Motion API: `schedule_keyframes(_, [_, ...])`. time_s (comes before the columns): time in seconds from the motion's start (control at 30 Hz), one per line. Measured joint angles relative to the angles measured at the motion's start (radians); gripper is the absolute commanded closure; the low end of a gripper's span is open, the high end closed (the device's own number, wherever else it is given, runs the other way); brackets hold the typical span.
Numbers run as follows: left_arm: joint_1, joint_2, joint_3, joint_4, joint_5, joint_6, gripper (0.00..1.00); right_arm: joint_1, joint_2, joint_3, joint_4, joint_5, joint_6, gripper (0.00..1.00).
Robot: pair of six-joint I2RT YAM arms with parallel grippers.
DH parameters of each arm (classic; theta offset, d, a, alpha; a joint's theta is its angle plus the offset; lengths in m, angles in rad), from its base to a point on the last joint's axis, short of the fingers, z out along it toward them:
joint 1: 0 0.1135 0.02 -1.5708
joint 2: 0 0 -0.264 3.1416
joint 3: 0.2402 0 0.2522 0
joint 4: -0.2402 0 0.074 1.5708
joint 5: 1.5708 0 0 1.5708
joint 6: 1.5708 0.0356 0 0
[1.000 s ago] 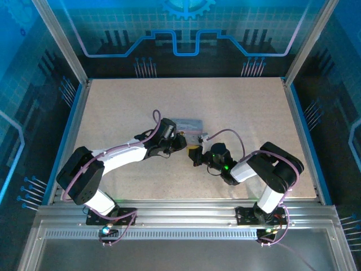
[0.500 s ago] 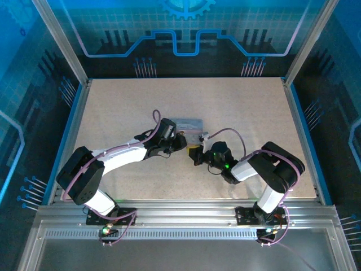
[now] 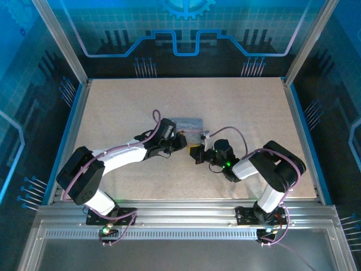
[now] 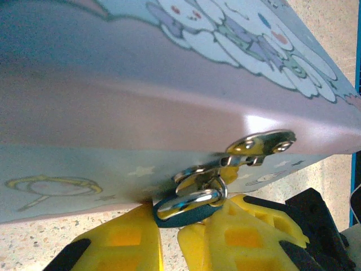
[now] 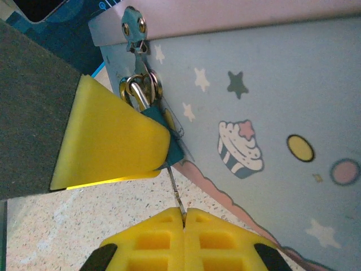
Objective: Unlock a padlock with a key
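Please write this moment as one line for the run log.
left gripper: shut on padlock | right gripper: shut on key | key: tip at padlock base | padlock: hanging on tin hasp

Reaching in from the near edge of the table (image 3: 254, 101), the left arm (image 3: 121, 153) and right arm (image 3: 265, 169) stretch low and meet near its middle, wrists turned toward each other. The left pincer (image 3: 181, 141) has its yellow fingers (image 4: 121, 240) set close around the padlock (image 4: 189, 204). The right pincer (image 5: 184, 217), jaws pressed flat together, pinches the key (image 5: 174, 183) by its head.
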Motion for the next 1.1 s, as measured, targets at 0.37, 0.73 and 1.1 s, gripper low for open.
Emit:
schedule_keyframes(0.37, [-0.007, -0.002, -0.002, 0.014, 0.026, 0.000, 0.81, -0.011, -0.002, 0.031, 0.015, 0.002, -0.001, 1.00])
schedule_keyframes(0.73, [-0.005, -0.011, -0.002, 0.004, 0.016, 0.004, 0.72, -0.010, -0.002, 0.034, 0.019, 0.005, -0.001, 1.00])
schedule_keyframes(1.1, [0.058, -0.133, -0.024, -0.073, 0.018, 0.039, 0.40, -0.010, 0.007, 0.061, 0.036, 0.013, -0.002, 1.00])
